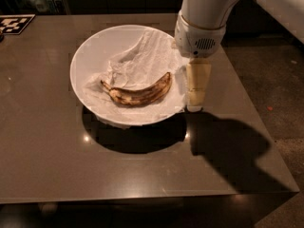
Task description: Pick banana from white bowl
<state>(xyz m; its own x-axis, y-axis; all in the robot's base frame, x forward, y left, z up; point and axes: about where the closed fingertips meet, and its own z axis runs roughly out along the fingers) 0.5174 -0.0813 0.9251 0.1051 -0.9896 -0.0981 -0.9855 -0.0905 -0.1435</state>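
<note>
The banana (139, 92), curved, yellow-brown with dark blotches, lies on crumpled white paper in the front half of the white bowl (90, 51). The bowl stands on a dark grey table. My gripper (196, 99) hangs from the white arm at the bowl's right rim, just right of the banana's right end and above the table. It points straight down.
The grey table (57, 165) has its right edge close to the gripper and its front edge below the bowl. A black-and-white marker tag (14, 23) lies at the far left corner. The floor shows to the right.
</note>
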